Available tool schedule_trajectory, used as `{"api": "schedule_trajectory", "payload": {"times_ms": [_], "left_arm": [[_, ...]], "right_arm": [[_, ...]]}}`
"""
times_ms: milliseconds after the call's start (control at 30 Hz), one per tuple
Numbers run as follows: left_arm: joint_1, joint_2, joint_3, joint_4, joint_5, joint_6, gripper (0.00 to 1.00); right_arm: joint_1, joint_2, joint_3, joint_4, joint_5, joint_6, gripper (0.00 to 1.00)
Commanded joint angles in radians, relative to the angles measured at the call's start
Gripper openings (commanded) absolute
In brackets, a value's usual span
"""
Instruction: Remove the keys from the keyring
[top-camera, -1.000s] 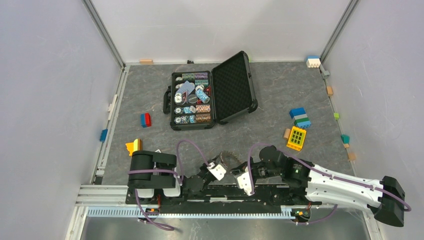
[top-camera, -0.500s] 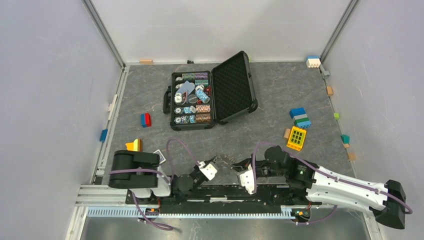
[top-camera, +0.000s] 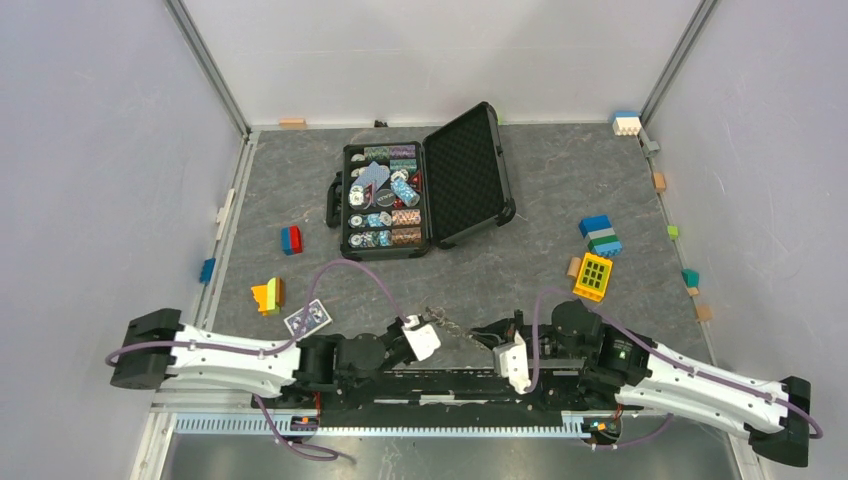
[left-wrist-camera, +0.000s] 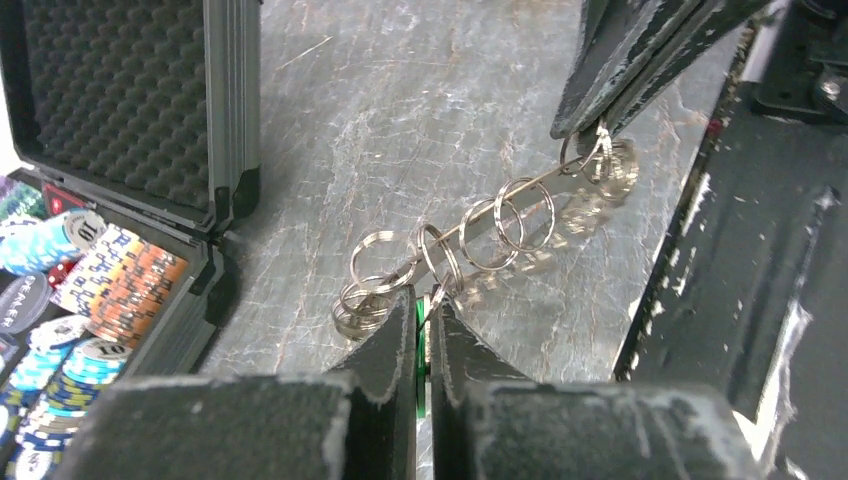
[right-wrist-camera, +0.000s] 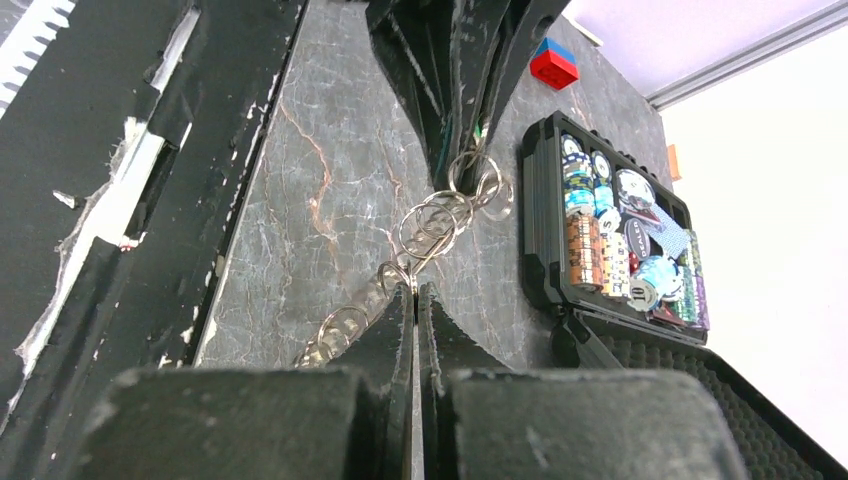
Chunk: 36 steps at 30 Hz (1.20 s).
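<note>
Grey marbled table (top-camera: 560, 180) runs open between the black foam-lined case (top-camera: 465, 175) and the arms' rail (top-camera: 450, 385). Near that rail the thin silver keyring (left-wrist-camera: 480, 222) stretches between both grippers. The right gripper (right-wrist-camera: 415, 295) is clamped on it, and the left gripper (left-wrist-camera: 422, 330) is closed on the bright green tag (left-wrist-camera: 421, 318). The small silver keys (left-wrist-camera: 600, 180) are blurred.

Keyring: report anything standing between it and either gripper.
Nothing visible does. The left gripper is shut on the green-tagged key, the right gripper on the keyring itself, which stretches between them.
</note>
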Motion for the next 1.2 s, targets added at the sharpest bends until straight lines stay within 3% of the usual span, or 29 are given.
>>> {"api": "schedule_trajectory", "payload": {"times_ms": [0, 200, 400, 667, 933, 1033, 1167], "left_arm": [[-0.007, -0.109, 0.174, -0.483, 0.105, -0.031, 0.02], [-0.007, -0.062, 0.447, -0.890, 0.134, -0.023, 0.02], [-0.008, 0.064, 0.676, -1.184, 0.132, -0.032, 0.02], [-0.005, 0.087, 0.785, -1.299, 0.155, -0.032, 0.02], [-0.005, 0.142, 0.879, -1.460, 0.174, -0.048, 0.02], [-0.006, 0.183, 0.936, -1.532, 0.126, -0.034, 0.02], [-0.005, 0.224, 1.019, -1.603, 0.051, 0.003, 0.02]], "right_arm": [[0.001, -0.060, -0.024, 0.045, 0.031, 0.058, 0.00], [0.001, -0.094, -0.042, 0.089, 0.095, 0.139, 0.00], [0.001, -0.142, -0.051, 0.105, 0.188, 0.190, 0.00], [0.000, -0.264, -0.054, 0.070, 0.365, 0.235, 0.00], [0.001, -0.334, -0.030, 0.025, 0.315, 0.258, 0.00], [0.001, -0.326, -0.009, -0.012, 0.217, 0.262, 0.09], [0.001, -0.333, -0.007, -0.015, 0.130, 0.276, 0.29]]}}
